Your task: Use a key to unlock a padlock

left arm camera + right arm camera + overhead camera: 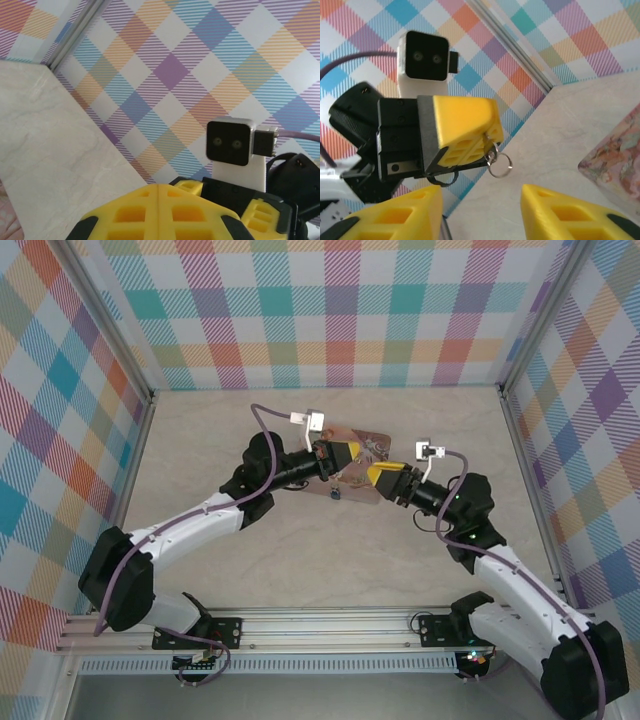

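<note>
In the right wrist view my left gripper (489, 142) is shut on the key (491, 151), a tiny silvery piece sticking out of its yellow fingertips with a wire ring (500, 165) dangling from it. My right gripper (480, 196) faces it from just below, open, with nothing between its fingers. From above, the left gripper (354, 455) and right gripper (369, 472) meet tip to tip over the pink tin. The padlock (335, 493), a small dark speck, lies on the tin at its near edge. The left wrist view shows my left gripper (159, 189) with its fingers pressed together.
The pink illustrated tin (375, 443) sits mid-table under both grippers, and its corner shows as the tin (615, 157) in the right wrist view. Checked walls and metal posts (148, 400) enclose the beige table on three sides.
</note>
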Motion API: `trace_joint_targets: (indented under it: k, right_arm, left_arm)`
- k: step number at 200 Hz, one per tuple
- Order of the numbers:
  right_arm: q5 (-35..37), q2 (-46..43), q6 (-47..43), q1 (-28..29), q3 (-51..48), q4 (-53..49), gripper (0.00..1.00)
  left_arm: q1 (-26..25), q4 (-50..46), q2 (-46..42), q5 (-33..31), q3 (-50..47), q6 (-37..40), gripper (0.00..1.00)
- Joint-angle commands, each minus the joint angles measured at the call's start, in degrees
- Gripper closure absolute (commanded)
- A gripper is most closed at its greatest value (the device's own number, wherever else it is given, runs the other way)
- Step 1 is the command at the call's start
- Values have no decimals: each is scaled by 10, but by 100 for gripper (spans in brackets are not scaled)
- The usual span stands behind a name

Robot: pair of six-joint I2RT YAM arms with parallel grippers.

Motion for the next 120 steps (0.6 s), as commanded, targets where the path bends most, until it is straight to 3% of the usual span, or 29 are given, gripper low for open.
trace_joint_targets:
  k: [1,55,120]
  right_arm:
    - [-61,14,-62,-3,36,-46,52]
    - [-89,81,-40,-2,66,35,51]
    - [-96,91,-22,-2,58,71,65]
  left_arm:
    - [0,-2,-15,34,20,32,100]
    - [0,5,-19,56,23,29,100]
    - [0,12,-11,50,22,21,100]
